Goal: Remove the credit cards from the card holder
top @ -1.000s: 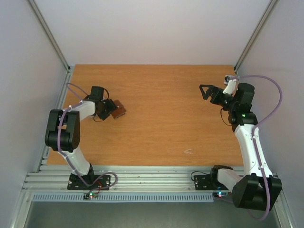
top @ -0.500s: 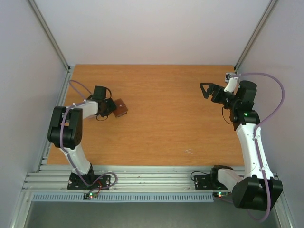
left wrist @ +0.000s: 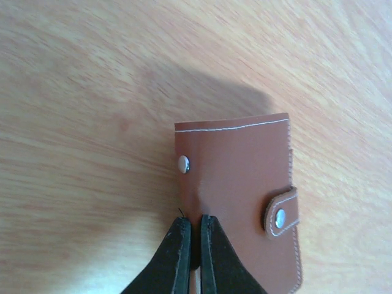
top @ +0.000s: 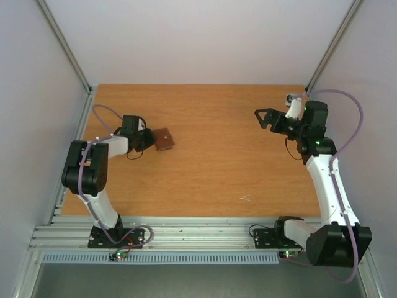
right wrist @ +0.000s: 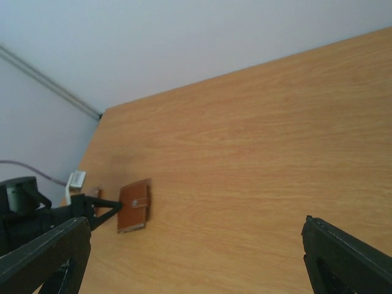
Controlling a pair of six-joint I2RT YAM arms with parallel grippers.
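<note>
Top cam: fixed, high, behind arm bases [top: 118, 237], faces down + fwd. Far off, whole desk [top: 217, 167] in frame.
L wrist cam: on left pincer [left wrist: 191, 223], looks down along fingers [left wrist: 174, 257], v. close to desk. Holder [left wrist: 236, 196] fills mid-frame.
R wrist cam: on right pincer [right wrist: 196, 223], raised, looks slantwise across desk twd left side, holder small + distant.
Shared: holder in all 3 views. Top + R wrist both catch left pincer beside it.
</note>
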